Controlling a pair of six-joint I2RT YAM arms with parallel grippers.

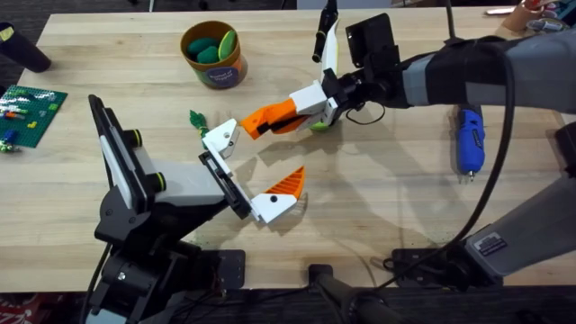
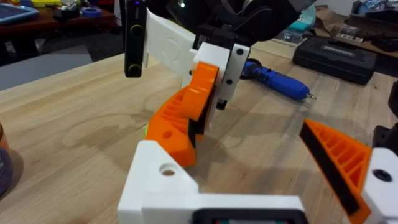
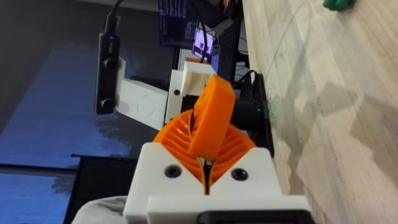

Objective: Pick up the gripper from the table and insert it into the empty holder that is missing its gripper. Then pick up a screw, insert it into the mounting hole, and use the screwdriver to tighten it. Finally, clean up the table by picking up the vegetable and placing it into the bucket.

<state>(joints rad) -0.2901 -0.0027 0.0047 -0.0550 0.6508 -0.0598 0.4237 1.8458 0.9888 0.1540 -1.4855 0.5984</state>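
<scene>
My right gripper (image 1: 263, 121) reaches in from the right, its orange jaws shut on the small orange ribbed gripper (image 3: 211, 121). That piece (image 2: 186, 118) points down at the holder (image 2: 163, 177), the bare white prong of my left arm, and its tip nearly meets it. The mounting hole (image 2: 168, 168) faces up on the holder (image 1: 220, 138). My left gripper (image 1: 256, 162) is open, and its other prong carries an orange finger (image 1: 290, 181). The blue screwdriver (image 1: 469, 139) lies at the right. A green vegetable (image 1: 198, 119) lies beside the holder. The screw is out of view.
The yellow-orange bucket (image 1: 213, 54) stands at the back with green pieces inside. A green brick plate (image 1: 31, 103) lies at the far left edge. Something small and green (image 1: 319, 125) shows under my right gripper. Cables cross the front edge.
</scene>
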